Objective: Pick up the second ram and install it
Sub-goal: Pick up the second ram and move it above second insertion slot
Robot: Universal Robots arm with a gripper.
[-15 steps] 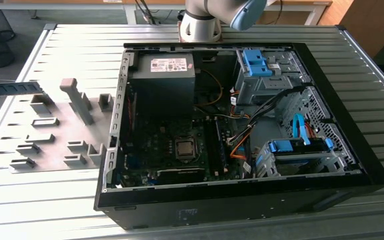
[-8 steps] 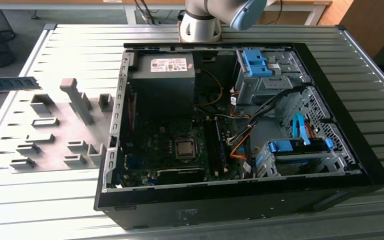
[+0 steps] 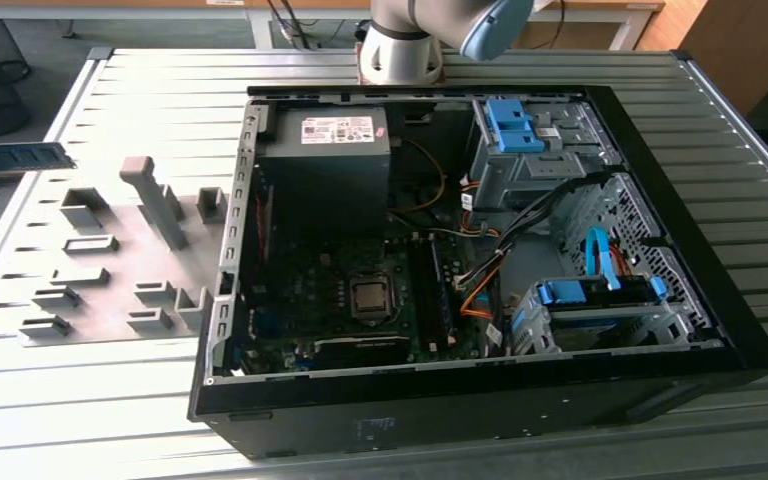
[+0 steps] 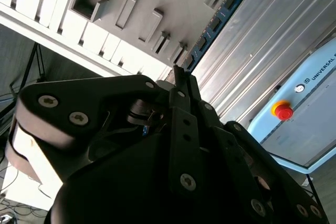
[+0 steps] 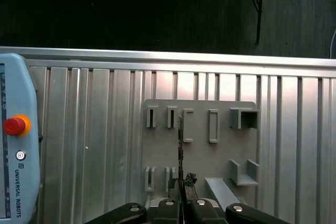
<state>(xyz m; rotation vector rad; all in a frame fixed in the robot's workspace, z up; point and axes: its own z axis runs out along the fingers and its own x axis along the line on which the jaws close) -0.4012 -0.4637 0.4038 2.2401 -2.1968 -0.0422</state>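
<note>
The pincer (image 5: pixel 181 182) is closed narrowly on the second ram (image 4: pixel 215 24), gripping its flat faces over the grey fixture plate (image 5: pixel 210 156), likely to leave its connector edge free for the slot.

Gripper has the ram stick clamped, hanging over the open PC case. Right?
Not over the PC case. The gripper has the ram stick clamped, but it hangs over the grey fixture plate, as the first wrist view shows.

Fixture plate (image 3: pixel 117 260) on table (image 3: pixel 157 100), at the exterior view's left of the case (image 3: pixel 491 410).
</note>
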